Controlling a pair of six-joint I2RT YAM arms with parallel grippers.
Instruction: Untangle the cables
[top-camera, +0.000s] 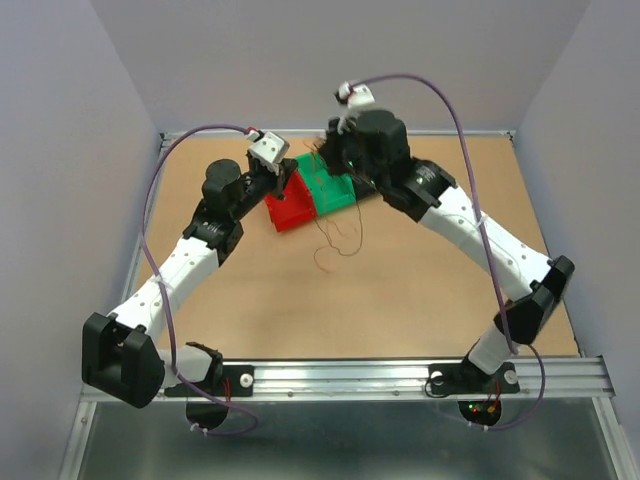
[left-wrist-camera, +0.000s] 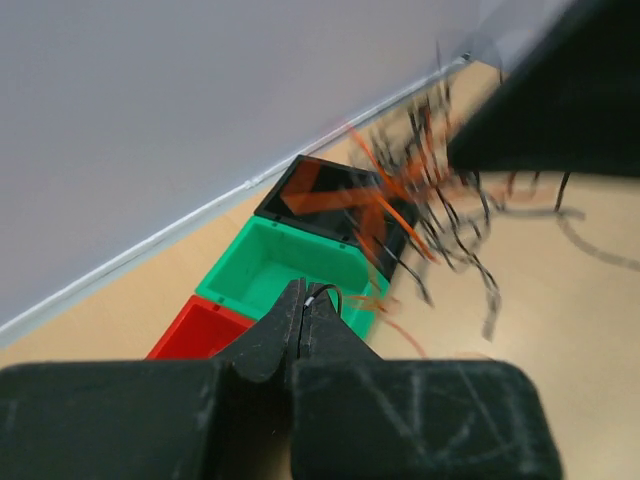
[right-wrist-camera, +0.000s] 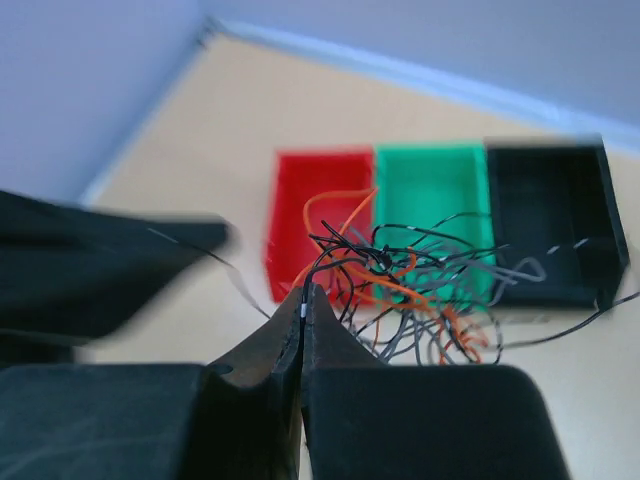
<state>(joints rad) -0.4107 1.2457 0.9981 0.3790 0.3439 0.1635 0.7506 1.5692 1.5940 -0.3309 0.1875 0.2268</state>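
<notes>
The right wrist view shows the right gripper (right-wrist-camera: 302, 303) clamped on a black strand of the cables (right-wrist-camera: 383, 260), which are bunched before the green bin (right-wrist-camera: 430, 190). Only the left wrist view shows the left gripper (left-wrist-camera: 304, 300) pinching another strand.

Right hand (right-wrist-camera: 302, 296) pinches a black strand of the cables (right-wrist-camera: 410, 285); bins (right-wrist-camera: 430, 190) behind.

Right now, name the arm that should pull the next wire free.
Left, probably. The left gripper is shut on one black strand, apart from the tangle, so it can draw away. The right gripper is shut on the tangle and looks better used as the anchor.
</notes>
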